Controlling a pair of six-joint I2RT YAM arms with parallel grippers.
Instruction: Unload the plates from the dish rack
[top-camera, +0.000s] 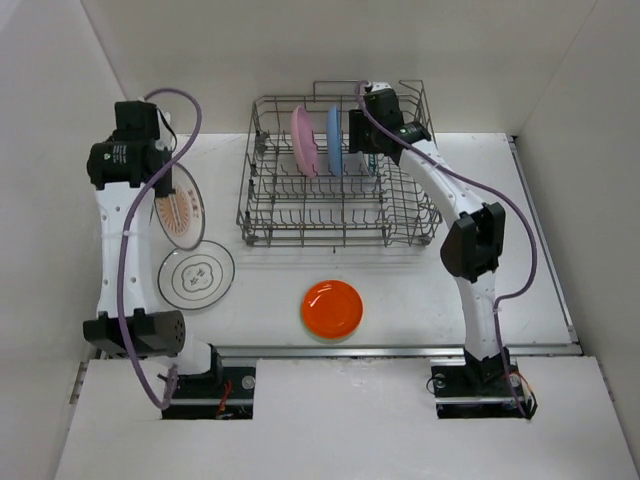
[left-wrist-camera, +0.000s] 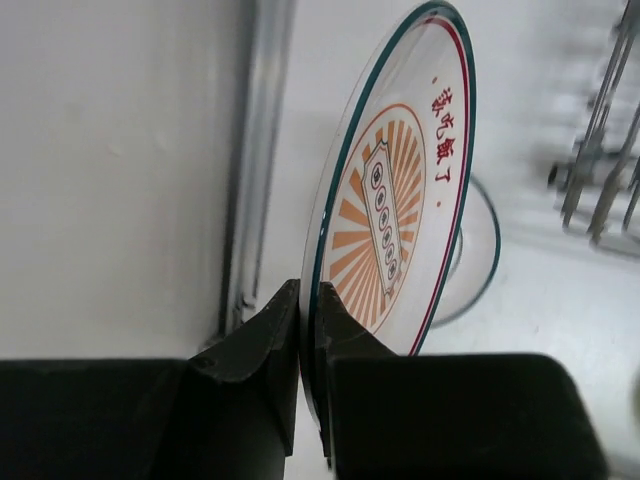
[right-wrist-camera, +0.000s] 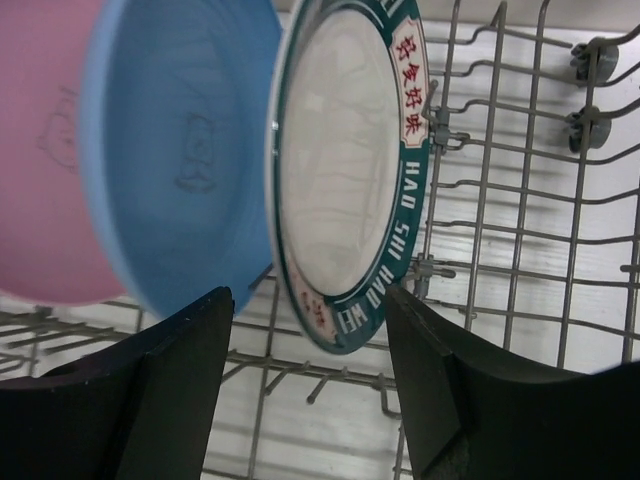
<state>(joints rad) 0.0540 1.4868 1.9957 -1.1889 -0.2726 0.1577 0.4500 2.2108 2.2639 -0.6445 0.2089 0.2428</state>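
Top view: the dish rack (top-camera: 255, 215), a grey wire basket, sits far-centre on the desk (top-camera: 520, 290); the pink plate (top-camera: 303, 140), blue plate (top-camera: 334, 140) and teal-lettered plate (top-camera: 357, 138) stand upright in its tines; the orange plate (top-camera: 332, 308) and ringed plate (top-camera: 196, 275) lie flat on the desk; your left fingers (top-camera: 166, 188) carry the red-patterned plate (top-camera: 182, 215) tilted at far left.

Left wrist: fingers pinched tight on the thin rim only; the glaze looks glossy, so the plate may pivot or slip; let go while it is tilted and its edge could strike the ringed plate nearby.

Right wrist: your right fingers (top-camera: 372, 125) are spread wide, straddling the teal-lettered plate's lower rim and holding nothing; the blue plate stands close beside it, so a closing finger could nudge it; a skewed lift may snag the stiff tines.
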